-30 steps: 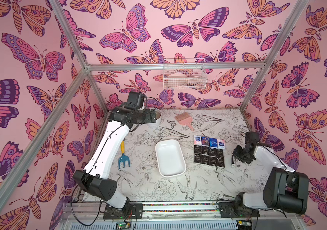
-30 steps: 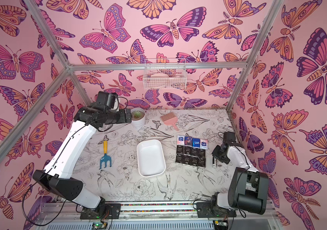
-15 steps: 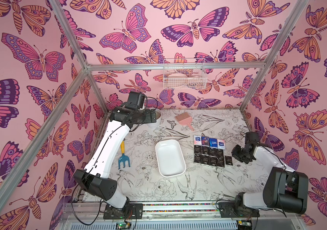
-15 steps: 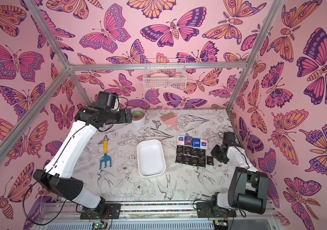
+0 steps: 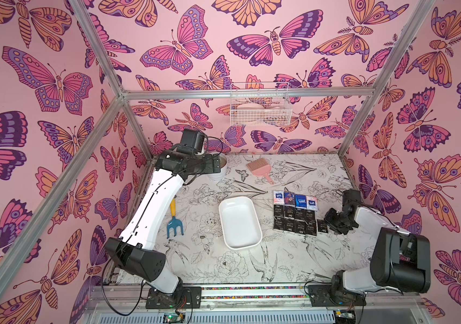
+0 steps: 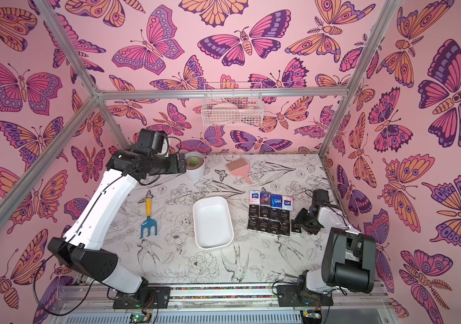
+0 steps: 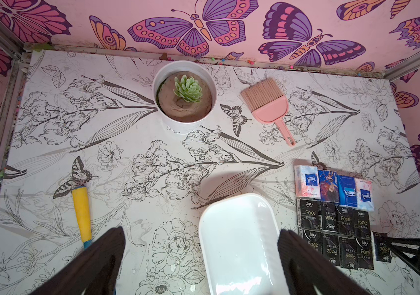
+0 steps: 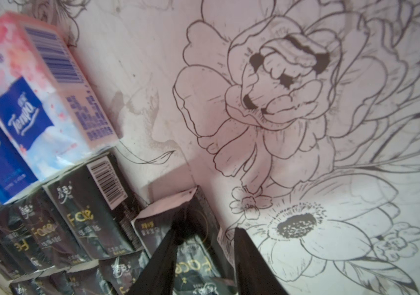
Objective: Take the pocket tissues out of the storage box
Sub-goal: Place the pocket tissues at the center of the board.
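The pocket tissues (image 5: 295, 216) are lying in a grid right of frame centre, outside the storage box (image 5: 239, 221) and just beside it. The right gripper (image 8: 207, 229) is straddling the endmost black packet (image 8: 193, 265) with its jaws parted. The left gripper (image 7: 201, 231) is hanging wide open.

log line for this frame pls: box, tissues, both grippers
storage box: empty | pocket tissues: in rows on table beside box | right gripper: open over end black packet, packet on table | left gripper: open, empty
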